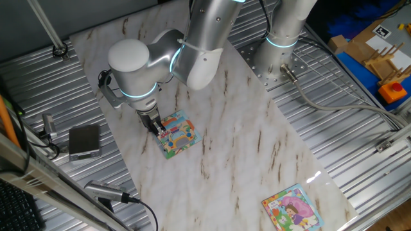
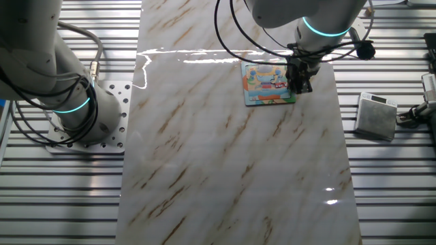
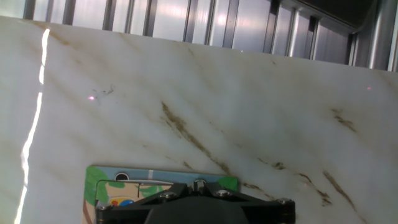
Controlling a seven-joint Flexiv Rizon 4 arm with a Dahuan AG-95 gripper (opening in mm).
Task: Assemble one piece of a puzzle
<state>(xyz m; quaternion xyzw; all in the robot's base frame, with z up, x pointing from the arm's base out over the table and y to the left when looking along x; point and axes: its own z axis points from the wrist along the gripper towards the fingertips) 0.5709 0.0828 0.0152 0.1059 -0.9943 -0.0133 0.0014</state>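
Note:
The puzzle [image 1: 180, 136], a small square board with a teal, green and orange border, lies on the marble tabletop; it also shows in the other fixed view [image 2: 266, 83] and at the bottom of the hand view [image 3: 118, 183]. My gripper [image 1: 159, 130] [image 2: 300, 87] stands upright over the board's edge, fingertips right at its surface. In the hand view the gripper [image 3: 199, 185] has its jaws drawn together on a thin sliver that I take for the piece seen edge-on. The rest of the piece is hidden by the fingers.
A second square puzzle with a pink-dressed girl [image 1: 292, 208] lies near the table's corner. A grey box [image 1: 84, 141] [image 2: 377, 116] sits on the ribbed metal beside the marble top. My own arm's base [image 2: 68, 102] stands at the far side.

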